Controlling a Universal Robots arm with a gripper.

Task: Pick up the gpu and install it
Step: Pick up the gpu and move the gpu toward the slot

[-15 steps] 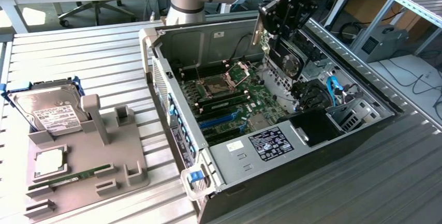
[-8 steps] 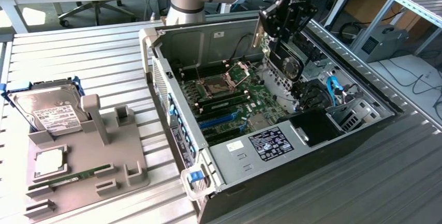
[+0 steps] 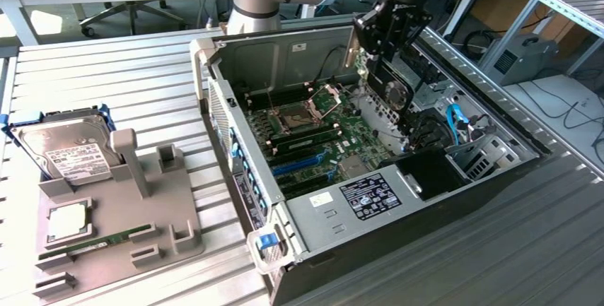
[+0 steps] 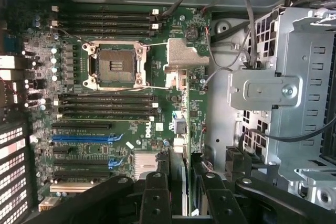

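The ribbed metal table [image 3: 113,73] carries an open computer case [image 3: 253,59] lying on its side, with a grey parts fixture [image 3: 160,214] well apart from it toward the exterior view's left. The silver hard drive [image 3: 66,150] stands in that fixture. Inside the case, the motherboard [image 3: 312,136] lies face up, its CPU socket [image 4: 115,66] empty and its blue expansion slots [image 4: 84,137] unoccupied. The gripper [image 3: 382,51] hangs above the case interior, over the side nearer the exterior view's right. It is closed onto the gpu [image 3: 389,90], a thin dark card that hangs below it. In the wrist view the card [image 4: 177,177] appears edge-on, pinched between the two black fingers [image 4: 155,192]. The card is off the fixture and not yet seated. By judgement, the blue slots [image 3: 297,165] lie below the card and toward the exterior view's left. Whether its long axis is parallel to them cannot be settled.
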